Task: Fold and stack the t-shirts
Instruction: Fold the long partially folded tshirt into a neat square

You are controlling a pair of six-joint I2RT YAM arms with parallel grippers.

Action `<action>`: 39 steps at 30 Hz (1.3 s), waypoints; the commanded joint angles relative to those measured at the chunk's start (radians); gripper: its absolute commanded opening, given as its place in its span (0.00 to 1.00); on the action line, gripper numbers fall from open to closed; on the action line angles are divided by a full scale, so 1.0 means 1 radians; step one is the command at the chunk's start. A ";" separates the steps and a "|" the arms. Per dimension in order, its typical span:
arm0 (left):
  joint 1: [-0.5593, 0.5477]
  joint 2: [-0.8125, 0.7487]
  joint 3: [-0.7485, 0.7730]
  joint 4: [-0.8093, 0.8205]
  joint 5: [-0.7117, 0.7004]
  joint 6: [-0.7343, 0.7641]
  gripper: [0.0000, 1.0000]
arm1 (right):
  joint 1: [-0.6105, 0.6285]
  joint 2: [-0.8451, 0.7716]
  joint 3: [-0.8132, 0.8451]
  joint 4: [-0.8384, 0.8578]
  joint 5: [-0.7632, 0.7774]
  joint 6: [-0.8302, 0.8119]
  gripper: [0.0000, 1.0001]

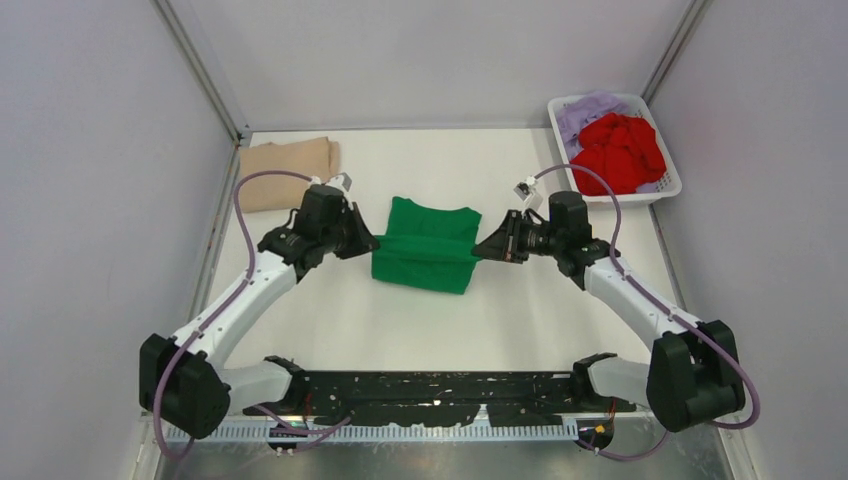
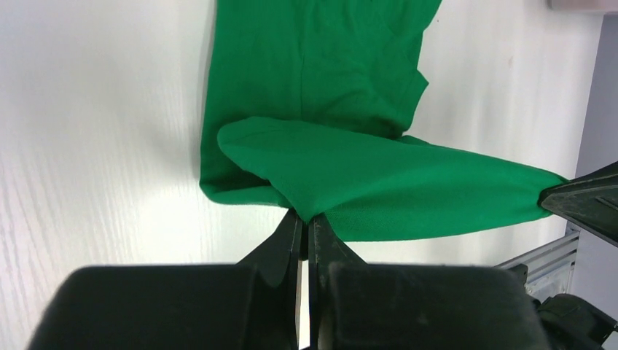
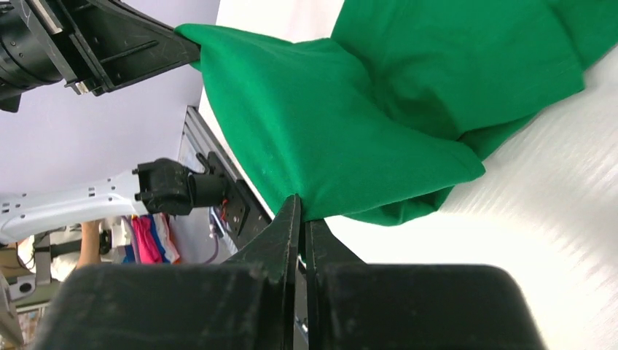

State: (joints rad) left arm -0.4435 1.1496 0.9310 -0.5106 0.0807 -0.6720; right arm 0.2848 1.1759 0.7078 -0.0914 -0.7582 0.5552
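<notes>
The bright green t-shirt (image 1: 425, 245) lies in the middle of the table, part folded. My left gripper (image 1: 374, 243) is shut on its left edge and my right gripper (image 1: 478, 251) is shut on its right edge, both holding a fold of cloth lifted above the rest. In the left wrist view the jaws (image 2: 306, 222) pinch the green cloth (image 2: 379, 182). In the right wrist view the jaws (image 3: 300, 211) pinch the green cloth (image 3: 328, 124). The tan t-shirt (image 1: 288, 165) lies folded at the back left. The red t-shirt (image 1: 622, 150) and the lavender t-shirt (image 1: 585, 112) lie crumpled in the basket.
The white slotted basket (image 1: 668, 185) stands at the back right corner. Grey walls with metal rails close the table on the left, right and back. A black perforated plate (image 1: 430, 390) with the arm bases runs along the near edge.
</notes>
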 commanded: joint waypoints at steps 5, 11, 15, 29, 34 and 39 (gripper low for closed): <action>0.057 0.193 0.191 0.064 0.032 0.087 0.00 | -0.072 0.166 0.102 0.139 -0.048 0.015 0.05; 0.097 0.315 0.272 0.074 0.050 0.094 0.00 | -0.105 0.289 0.136 0.216 -0.078 0.046 0.05; 0.114 0.420 0.345 0.085 0.094 0.099 0.00 | -0.127 0.367 0.157 0.279 -0.087 0.083 0.05; 0.126 0.808 0.664 0.051 0.133 0.032 0.00 | -0.183 0.629 0.245 0.379 -0.044 0.145 0.07; 0.139 0.927 0.825 -0.025 0.208 0.030 0.39 | -0.203 0.689 0.332 0.366 0.028 0.163 0.30; 0.140 0.872 0.821 -0.021 0.229 0.039 0.99 | -0.203 0.638 0.396 0.179 0.147 0.063 0.85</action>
State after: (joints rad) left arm -0.3130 2.1036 1.7321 -0.5236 0.2653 -0.6373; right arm 0.0868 1.8797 1.0317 0.1810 -0.7162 0.6952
